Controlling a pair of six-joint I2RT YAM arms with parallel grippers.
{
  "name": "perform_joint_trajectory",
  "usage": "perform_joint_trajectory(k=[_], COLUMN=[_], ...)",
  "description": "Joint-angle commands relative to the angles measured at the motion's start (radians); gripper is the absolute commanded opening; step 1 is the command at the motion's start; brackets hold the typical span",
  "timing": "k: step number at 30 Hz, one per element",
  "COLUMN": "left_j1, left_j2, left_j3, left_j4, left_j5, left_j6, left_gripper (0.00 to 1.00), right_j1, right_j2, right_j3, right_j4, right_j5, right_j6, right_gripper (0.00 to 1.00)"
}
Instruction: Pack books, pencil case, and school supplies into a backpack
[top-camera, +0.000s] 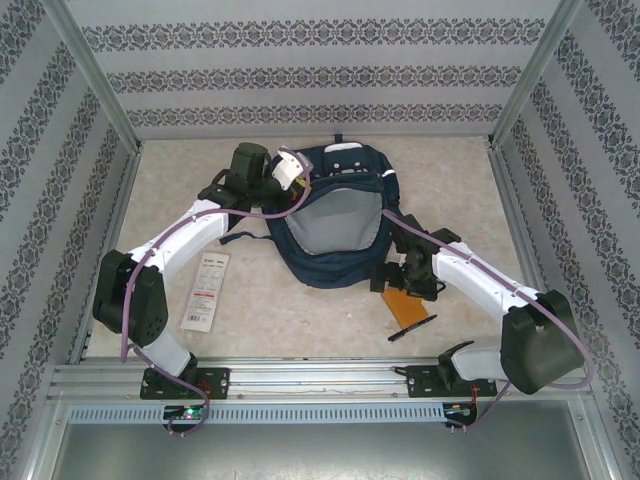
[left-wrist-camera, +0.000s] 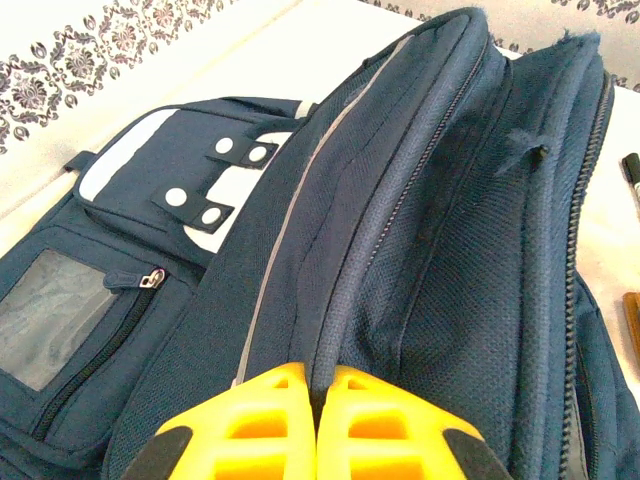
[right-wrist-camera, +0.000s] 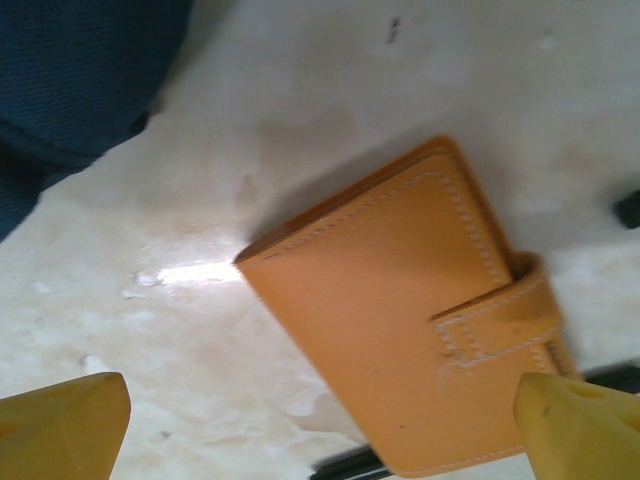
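Left gripper (left-wrist-camera: 318, 378) fingers are clamped on a fabric ridge of the navy backpack (left-wrist-camera: 430, 230). Right gripper (right-wrist-camera: 320, 415) fingers stand wide apart above the orange pencil case (right-wrist-camera: 400, 310).

Navy backpack (top-camera: 325, 265) with white patch; orange stitched case (right-wrist-camera: 420, 320); white packet (top-camera: 205, 290), seemingly red print; black pen (top-camera: 412, 329).

- Left arm (top-camera: 185, 235): white shells between bulky black joints.
- Right arm (top-camera: 480, 280): the same white shells and black joints.
- Purple cable (top-camera: 586, 345) runs along each arm and loops free at the joints.
- Bases (top-camera: 185, 382): black, blocky.
- Left fingers (left-wrist-camera: 255, 425): yellow, moulded with hollows, black at the outer edges.
- Right fingers (right-wrist-camera: 65, 420): plain yellow tips.
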Motion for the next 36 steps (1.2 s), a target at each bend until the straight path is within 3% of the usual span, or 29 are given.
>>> perform_joint_trajectory(k=[1, 10, 15, 18, 19, 20, 22, 26, 30, 36], left_j1=[0.015, 0.031, 0.063, 0.067, 0.069, 0.069, 0.071, 0.060, -0.029, -0.231], left_j2=[-0.011, -0.025, -0.041, -0.069, -0.081, -0.092, -0.119, -0.217, -0.341, -0.366], left_j3=[0.001, -0.082, -0.106, -0.138, -0.141, -0.138, -0.112, -0.176, -0.342, -0.533], left_j4=[-0.011, -0.098, -0.110, -0.118, -0.122, -0.133, -0.183, -0.156, -0.083, -0.086], left_j5=[0.008, -0.139, -0.168, -0.179, -0.178, -0.175, -0.112, 0.085, 0.125, 0.155], left_j6=[0.041, 0.233, 0.217, 0.211, 0.172, 0.111, -0.057, -0.408, -0.720, -0.916], left_gripper=[0.00, 0.00, 0.00, 0.25, 0.39, 0.45, 0.48, 0.49, 0.50, 0.54], right_j1=[0.004, -0.008, -0.010, -0.006, -0.003, 0.000, 0.007, 0.010, 0.009, -0.011], right_j2=[0.027, 0.157, 0.254, 0.271, 0.273, 0.276, 0.288, 0.323, 0.304, 0.174], right_j3=[0.018, 0.040, 0.041, 0.043, 0.043, 0.045, 0.053, 0.071, 0.036, -0.105], right_j4=[-0.056, -0.002, 0.054, 0.108, 0.136, 0.158, 0.195, 0.216, 0.241, 0.373], right_j5=[0.104, 0.181, 0.052, -0.113, -0.168, -0.202, -0.240, -0.262, -0.324, -0.422], right_j6=[-0.028, -0.163, -0.172, -0.136, -0.113, -0.084, -0.022, 0.042, 0.082, 0.180], right_gripper=[0.98, 0.98, 0.94, 0.80, 0.73, 0.70, 0.62, 0.42, 0.38, 0.32])
